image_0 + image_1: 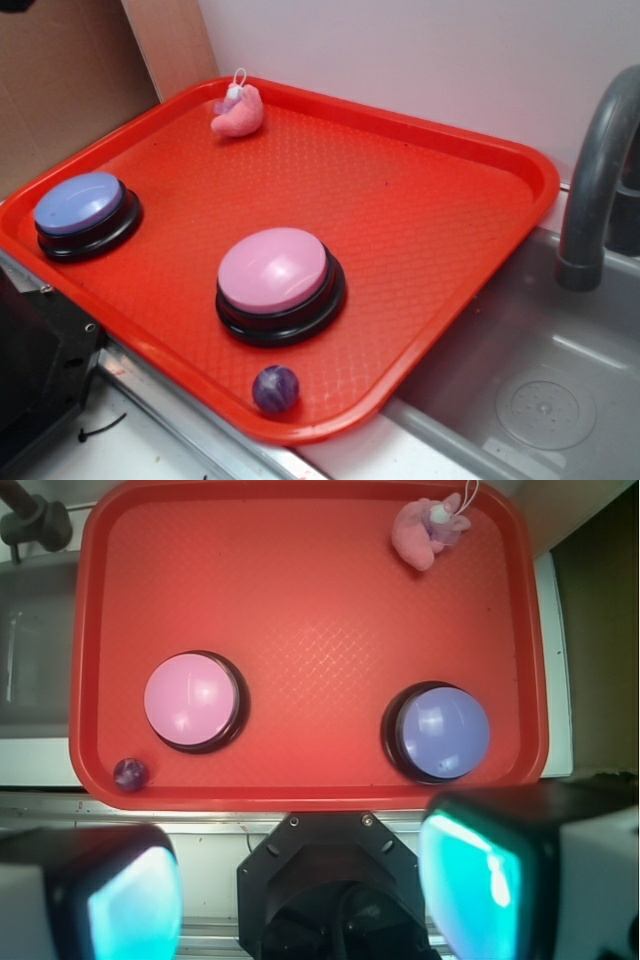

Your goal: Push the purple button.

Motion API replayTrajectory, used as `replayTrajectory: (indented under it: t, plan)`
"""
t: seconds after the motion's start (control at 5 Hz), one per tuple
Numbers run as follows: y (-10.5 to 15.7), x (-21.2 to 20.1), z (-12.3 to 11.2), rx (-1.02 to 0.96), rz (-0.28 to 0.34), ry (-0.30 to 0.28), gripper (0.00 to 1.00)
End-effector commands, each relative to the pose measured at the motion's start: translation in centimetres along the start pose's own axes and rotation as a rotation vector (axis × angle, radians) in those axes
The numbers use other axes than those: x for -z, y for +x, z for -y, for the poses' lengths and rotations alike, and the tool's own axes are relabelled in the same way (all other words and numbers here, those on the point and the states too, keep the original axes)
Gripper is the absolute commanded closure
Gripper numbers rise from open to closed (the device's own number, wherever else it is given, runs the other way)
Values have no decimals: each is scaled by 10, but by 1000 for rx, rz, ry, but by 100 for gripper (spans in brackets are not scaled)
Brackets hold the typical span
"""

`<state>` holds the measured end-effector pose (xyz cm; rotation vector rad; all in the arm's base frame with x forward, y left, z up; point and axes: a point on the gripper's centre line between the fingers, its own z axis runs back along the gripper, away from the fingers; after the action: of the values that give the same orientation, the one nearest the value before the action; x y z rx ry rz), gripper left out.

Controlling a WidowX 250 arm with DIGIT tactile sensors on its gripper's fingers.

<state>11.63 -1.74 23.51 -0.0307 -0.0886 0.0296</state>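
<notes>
The purple button, a periwinkle dome on a black base, sits at the left side of the red tray. In the wrist view it lies at the tray's near right. My gripper is open and empty. Its two teal pads stand wide apart at the bottom of the wrist view. It hangs high above the robot's base, short of the tray's near edge. The gripper does not show in the exterior view.
A larger pink button sits mid-tray. A small marbled purple ball lies at the tray's front edge. A pink plush toy lies in the far corner. A grey sink with faucet is at the right.
</notes>
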Motion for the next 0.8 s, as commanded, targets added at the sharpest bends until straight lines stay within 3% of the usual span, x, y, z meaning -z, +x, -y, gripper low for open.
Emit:
replayTrajectory:
  t: [0.0, 0.2, 0.6]
  plan:
    - [0, 0, 0, 0, 0, 0, 0]
    - [12, 32, -43, -64, -4, 26, 0]
    - [18, 91, -90, -286, 15, 72, 0]
